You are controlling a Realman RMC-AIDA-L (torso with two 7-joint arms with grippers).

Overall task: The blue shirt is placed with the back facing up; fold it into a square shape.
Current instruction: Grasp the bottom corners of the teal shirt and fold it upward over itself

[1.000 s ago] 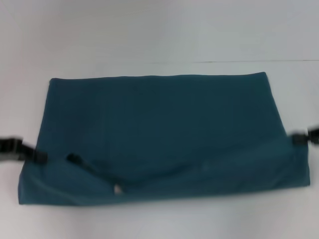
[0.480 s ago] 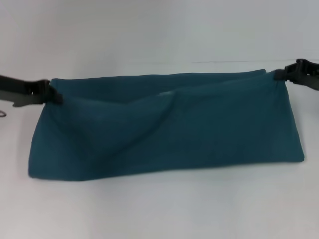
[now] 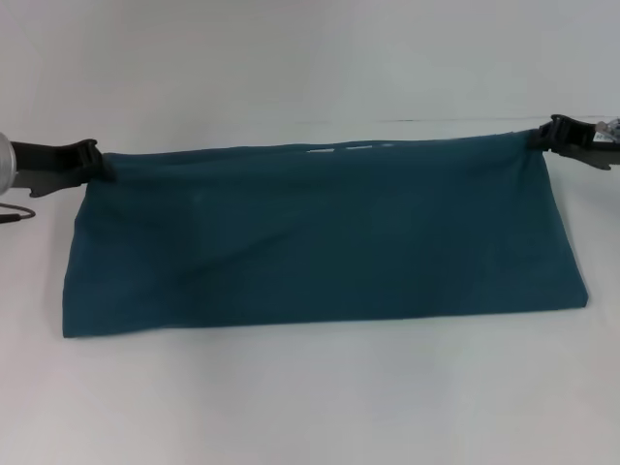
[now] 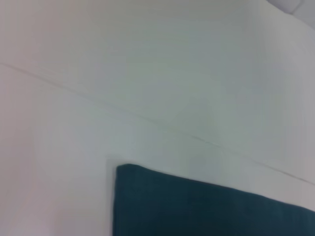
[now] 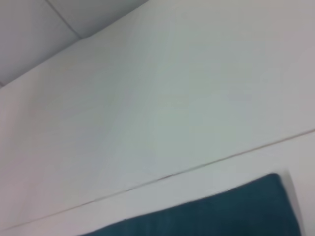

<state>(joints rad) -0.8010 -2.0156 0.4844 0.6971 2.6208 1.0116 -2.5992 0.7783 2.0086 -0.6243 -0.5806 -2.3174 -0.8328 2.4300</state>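
On the white table point(image 3: 310, 407), the blue shirt point(image 3: 320, 237) lies folded into a long, low band that runs almost the whole width of the head view. Its near fold rests flat on the table surface, and its far edge is drawn taut in a nearly straight line between the two grippers. The cloth shows only plain teal; a few short pale marks sit on the far edge near its middle, too small to make out.

At the shirt's far left corner the left gripper point(image 3: 93, 162) is pinched on the cloth, its dark fingers closed around the corner where the fabric bunches slightly. A thin dark cable point(image 3: 14, 214) hangs in a loop from that arm, clear of the shirt. At the far right corner the right gripper point(image 3: 541, 136) is likewise clamped on the cloth, the corner gathered between its fingers.

A faint seam line point(image 3: 455, 120) crosses the table just behind the shirt's far edge on the right side. Nothing lies on top of the shirt or between it and the near table edge.

In the left wrist view a teal corner point(image 4: 197, 206) of the shirt lies on the pale surface, with the seam point(image 4: 147, 118) running slantwise past it. The right wrist view shows another stretch of teal cloth point(image 5: 221, 216) and the same kind of seam point(image 5: 197, 167), but neither wrist view shows any fingers
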